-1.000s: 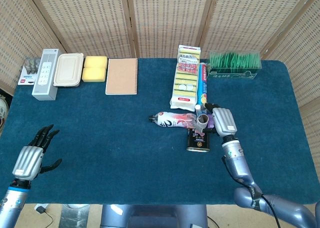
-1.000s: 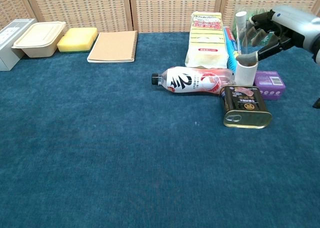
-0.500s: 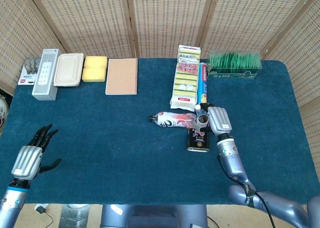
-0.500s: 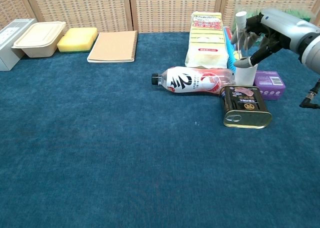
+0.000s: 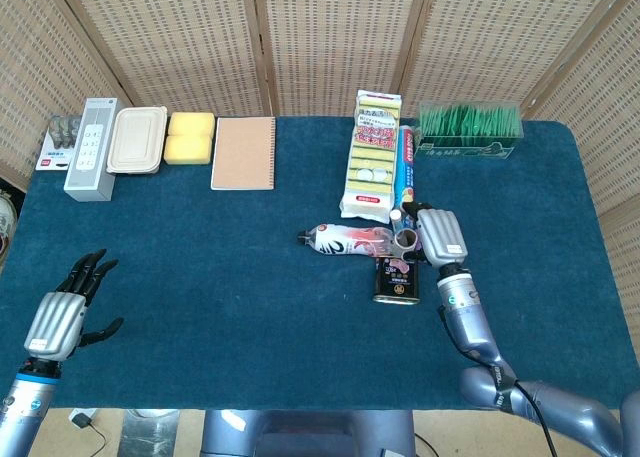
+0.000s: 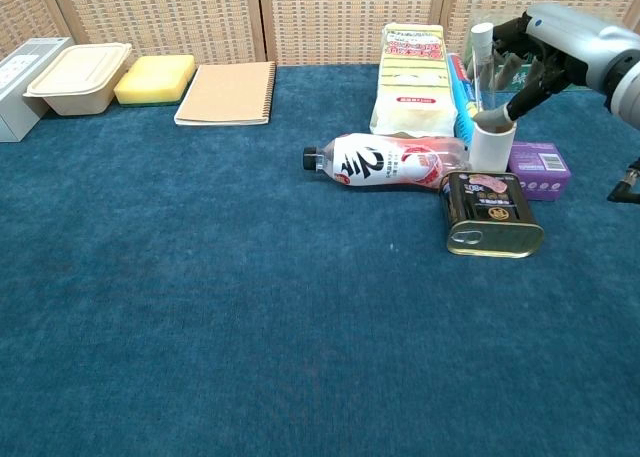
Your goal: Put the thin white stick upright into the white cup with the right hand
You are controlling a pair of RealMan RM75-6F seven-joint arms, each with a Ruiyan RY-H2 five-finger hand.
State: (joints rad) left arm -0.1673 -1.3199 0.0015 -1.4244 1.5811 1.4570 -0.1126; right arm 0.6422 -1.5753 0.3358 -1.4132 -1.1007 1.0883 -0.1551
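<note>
The white cup stands upright between a lying bottle and a purple box, also seen from above. The thin white stick rises nearly vertical out of the cup, and its top shows in the head view. My right hand hangs just right of the cup and above it. Its fingers curl around the stick's upper part and its thumb points down toward the rim. From above, the right hand covers the purple box. My left hand hangs with fingers spread at the table's front left, holding nothing.
A plastic bottle lies left of the cup, a dark tin in front of it, and a purple box to its right. Behind stand a sponge pack, a blue tube and a green box. A notebook lies far left.
My right hand moved a little left toward the stick, then drew slightly back to the right. The stick, the cup and the left hand stayed where they were.
</note>
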